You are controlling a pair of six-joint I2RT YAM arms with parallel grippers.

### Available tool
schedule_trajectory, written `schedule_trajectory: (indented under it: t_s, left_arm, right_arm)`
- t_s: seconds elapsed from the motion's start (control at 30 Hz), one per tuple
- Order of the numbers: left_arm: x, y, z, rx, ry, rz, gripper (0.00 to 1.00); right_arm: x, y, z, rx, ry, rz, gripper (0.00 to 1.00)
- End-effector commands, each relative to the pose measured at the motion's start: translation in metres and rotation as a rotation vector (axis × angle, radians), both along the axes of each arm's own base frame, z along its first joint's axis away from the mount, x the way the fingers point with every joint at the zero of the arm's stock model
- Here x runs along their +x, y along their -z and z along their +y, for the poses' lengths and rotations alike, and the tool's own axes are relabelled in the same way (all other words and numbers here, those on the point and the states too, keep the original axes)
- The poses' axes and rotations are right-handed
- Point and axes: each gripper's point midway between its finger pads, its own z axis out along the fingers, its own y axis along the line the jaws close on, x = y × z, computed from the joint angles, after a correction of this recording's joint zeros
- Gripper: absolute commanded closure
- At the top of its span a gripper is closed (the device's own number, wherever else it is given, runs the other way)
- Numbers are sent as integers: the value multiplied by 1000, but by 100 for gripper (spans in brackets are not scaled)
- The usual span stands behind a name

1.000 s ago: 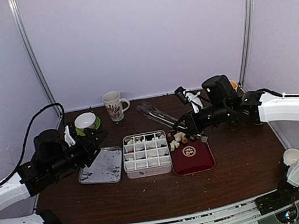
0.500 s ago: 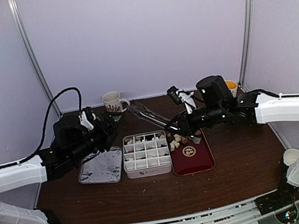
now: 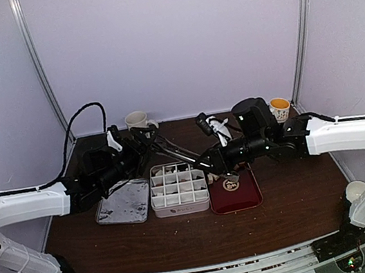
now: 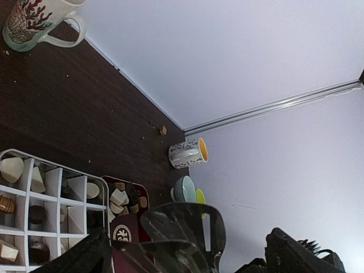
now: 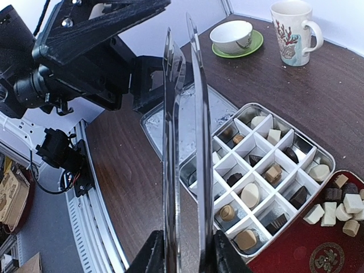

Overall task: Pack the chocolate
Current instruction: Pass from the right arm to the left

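Dark wood table (image 3: 297,194), pale lilac walls (image 3: 173,40), and the packing looks well along. At the middle of the table sits the white divided box (image 3: 180,208). Its metal lid (image 3: 124,204) lies flat just beside it on the left, and the red tray (image 3: 238,197) sits right up against it on the right.

Where's the chocolate (image 5: 249,195)? In the right wrist view, most of the box's cells show a piece, dark, tan or cream. One or two cells are hard to read. A small cluster of loose pieces (image 5: 341,207) waits at the far end of the tray, so my call is that the bulk is packed and a handful is left to move.

Now the tools. The right claw (image 5: 187,250) is clenched on the tongs (image 5: 196,114), which angle off over the box toward the table's far left corner, arms nearly together. I see no piece between them.

The left claw (image 4: 187,253) is spread wide and carries nothing. It hovers beyond the box's far left corner, and its own camera shows the free end of the tongs between its fingers. Touching or just apart, I can't tell. It reads like a handover or a re-grip, and no piece is on its way to the box right now. The lid also has to go on.
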Motion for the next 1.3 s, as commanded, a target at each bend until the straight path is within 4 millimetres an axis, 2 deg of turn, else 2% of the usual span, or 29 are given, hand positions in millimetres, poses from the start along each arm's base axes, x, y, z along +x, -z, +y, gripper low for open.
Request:
schedule_trajectory:
  t_s: [0.0,0.23,0.47,0.7,0.8,1.1,1.27]
  left_arm:
    - [6,-28,-8,-105,11,-43,6]
    - [12,-24,-8,-137,-6,-24,24]
    - [14,-16,-12,-138,2,-4,37]
    - [17,-12,-5,-98,-41,-4,52]
    - [18,-13,-5,-113,-43,-3,63]
    - [19,-13,-2,-123,-60,3,63]
    - [19,-12,-1,-102,-65,6,62]
  right_arm:
    - [-4,-16,13,38,-45,-30,72]
    - [-7,-16,16,34,-58,-42,72]
    - [-12,-14,16,21,-75,-54,72]
    - [-3,-4,11,-47,-25,-85,71]
    - [1,1,8,-89,-2,-110,68]
    - [1,7,6,-168,29,-176,43]
    - [2,20,10,-243,21,-174,40]
